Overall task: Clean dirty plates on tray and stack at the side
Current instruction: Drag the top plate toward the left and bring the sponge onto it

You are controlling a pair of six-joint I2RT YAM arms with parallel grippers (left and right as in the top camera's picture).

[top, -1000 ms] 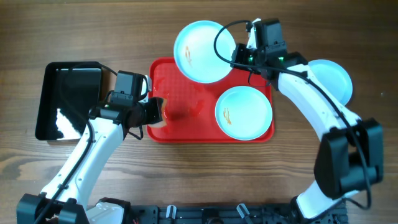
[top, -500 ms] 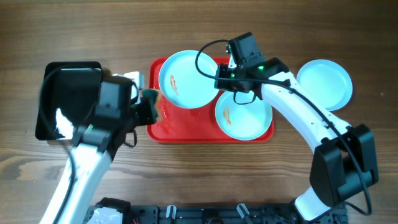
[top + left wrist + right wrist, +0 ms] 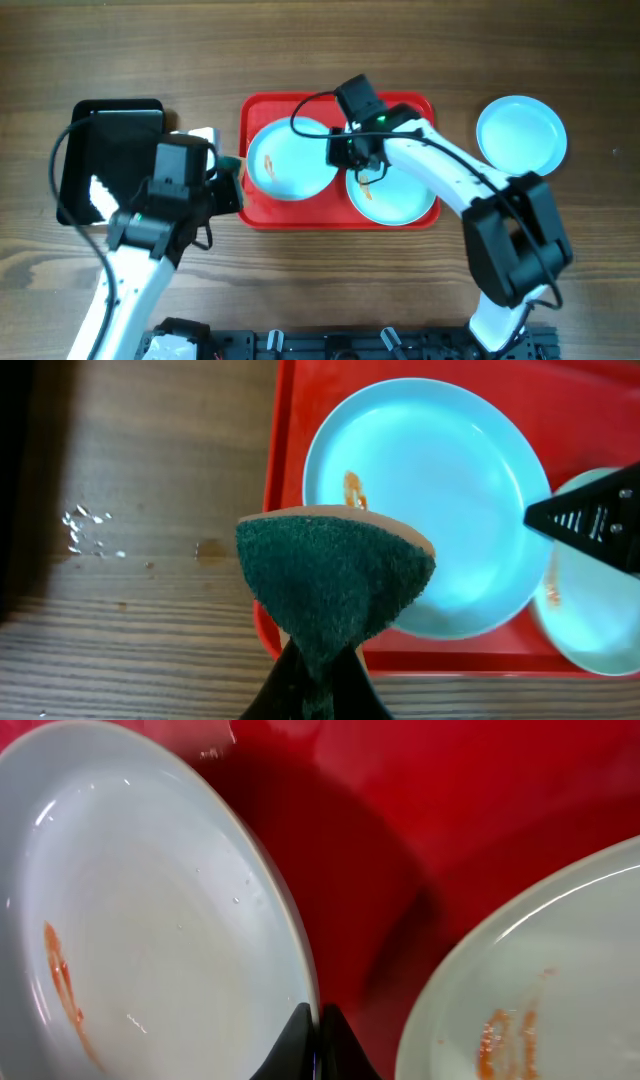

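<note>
Now smeared plate shifted over tray left half — right jaws pinching rim; left jaws clamping sponge.

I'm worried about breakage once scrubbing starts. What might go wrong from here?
The right gripper pinches the held plate only at its thin rim; pressure from the sponge in the left gripper may make it slip or pivot. The second dirty plate lies close beside it on the tray, so a shove may knock them together.
</note>
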